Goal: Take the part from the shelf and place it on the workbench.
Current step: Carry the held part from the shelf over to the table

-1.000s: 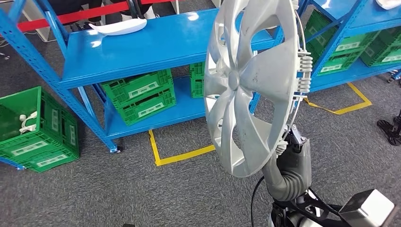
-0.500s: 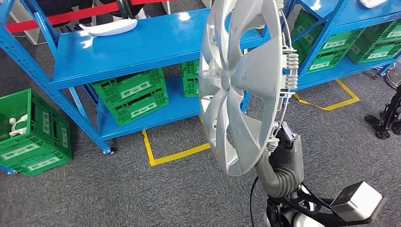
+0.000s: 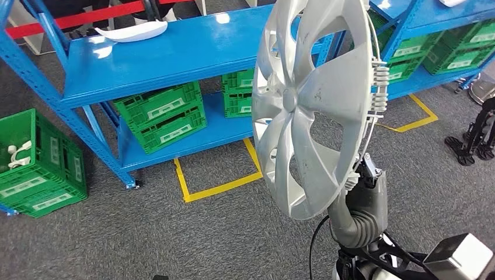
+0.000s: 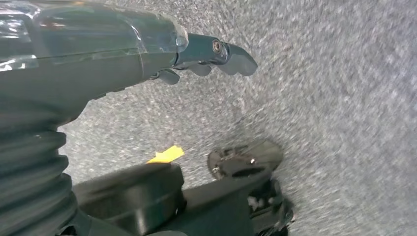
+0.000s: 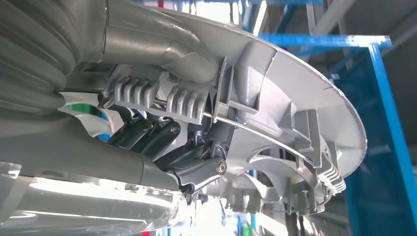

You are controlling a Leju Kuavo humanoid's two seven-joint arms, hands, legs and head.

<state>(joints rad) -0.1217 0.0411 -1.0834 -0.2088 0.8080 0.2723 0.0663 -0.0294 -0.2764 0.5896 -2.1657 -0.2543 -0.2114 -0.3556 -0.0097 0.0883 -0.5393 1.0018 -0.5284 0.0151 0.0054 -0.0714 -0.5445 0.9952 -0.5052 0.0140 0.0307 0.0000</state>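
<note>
A large silver wheel cover (image 3: pixel 309 105) stands on edge in front of me, above the grey carpet. My right hand (image 3: pixel 365 189) grips its lower rim from behind. In the right wrist view the dark fingers (image 5: pixel 162 137) reach through a gap in the ribbed back of the wheel cover (image 5: pixel 305 113), close to its wire ring. My left hand (image 4: pixel 206 54) hangs over the carpet, holding nothing, with its fingers stretched out. The blue shelf (image 3: pixel 175 52) lies beyond the wheel cover, with a white part (image 3: pixel 131 32) on its top board.
Green crates (image 3: pixel 160 114) sit on the shelf's lower board, and another green crate (image 3: pixel 38 163) stands on the floor at the left. Yellow tape (image 3: pixel 216 186) marks the carpet. A second blue shelf (image 3: pixel 432 35) is at the right, with a dark stand (image 3: pixel 473 140) beside it.
The whole picture has shifted a little from side to side, so my view has moved. The wheel cover stays upright in my right hand.
</note>
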